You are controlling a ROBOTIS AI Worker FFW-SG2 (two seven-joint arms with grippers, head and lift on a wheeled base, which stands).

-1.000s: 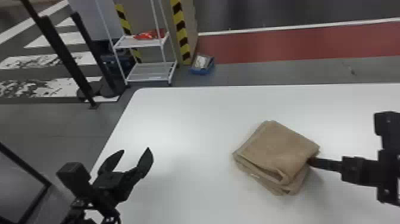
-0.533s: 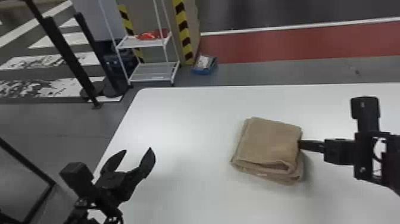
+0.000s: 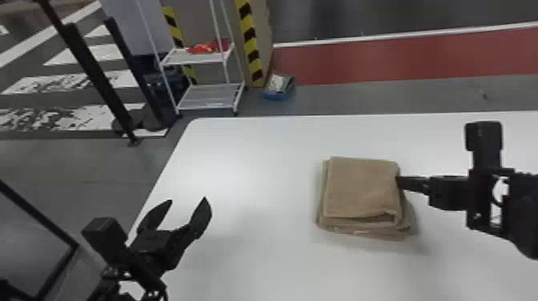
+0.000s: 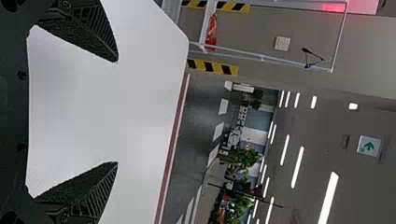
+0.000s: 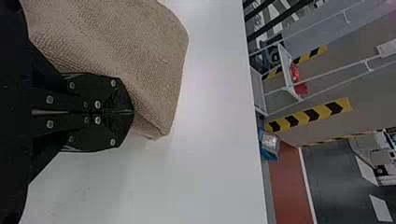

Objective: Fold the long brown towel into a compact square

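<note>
One towel, turned and squarer than a second ago: brown towel (image 3: 362, 186) is folded into a thick pad on the white table (image 3: 256, 172), right of centre, with its sides closer to lining up with the table edge. Right gripper (image 3: 399, 181) has its fingers together, tips against the towel's right side; can't tell if any cloth is pinched. Looks like final alignment, folding near done; lower layers still poke out, maybe tidy those. Left gripper (image 3: 188, 199) parked wide open at the table's left side
</note>
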